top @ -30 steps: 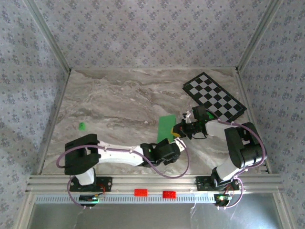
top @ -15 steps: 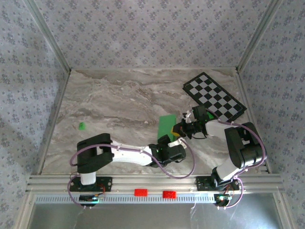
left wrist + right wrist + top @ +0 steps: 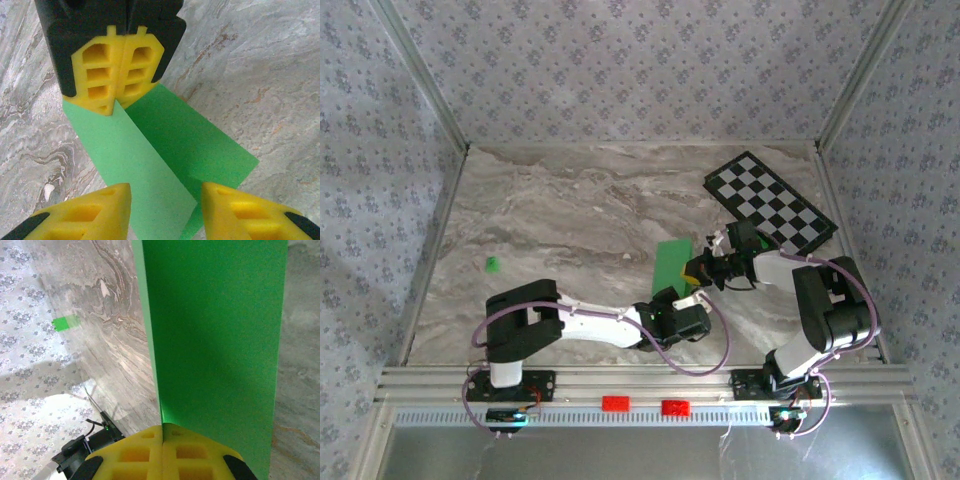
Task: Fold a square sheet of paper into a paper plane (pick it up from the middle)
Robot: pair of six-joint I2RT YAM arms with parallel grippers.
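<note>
**Item under inspection:** the square sheet of paper (image 3: 200, 145) is found doubled over into a long strip. One paler flap is raised above a darker one, and the two spread apart from a shared corner. It is located on the worktop (image 3: 280, 75), right of centre, between the two wrists.

**Right gripper** (image 3: 116, 100): the fingers are clenched, pad against pad, on the right long side of the strip where the flaps meet. The same pinch is confirmed in the right wrist view.

**Left gripper** (image 3: 165, 200): the fingers (image 3: 85, 207) are partly open and closing. Nothing is gripped. The near end of the strip runs between them, just short of the pads.

**Governing relation:** the long axis of the strip runs front to back, past the right pinch at its side, toward the left gripper. The free end therefore lies directly ahead of the open fingers and is centred in their gap. The left arm is judged the nearer to that end.

**Not established:** whether the lower flap rests on the worktop or is lifted clear cannot be told.

**Risk noted:** closing on both flaps together is judged to call for the raised flap being pressed down first.
</note>
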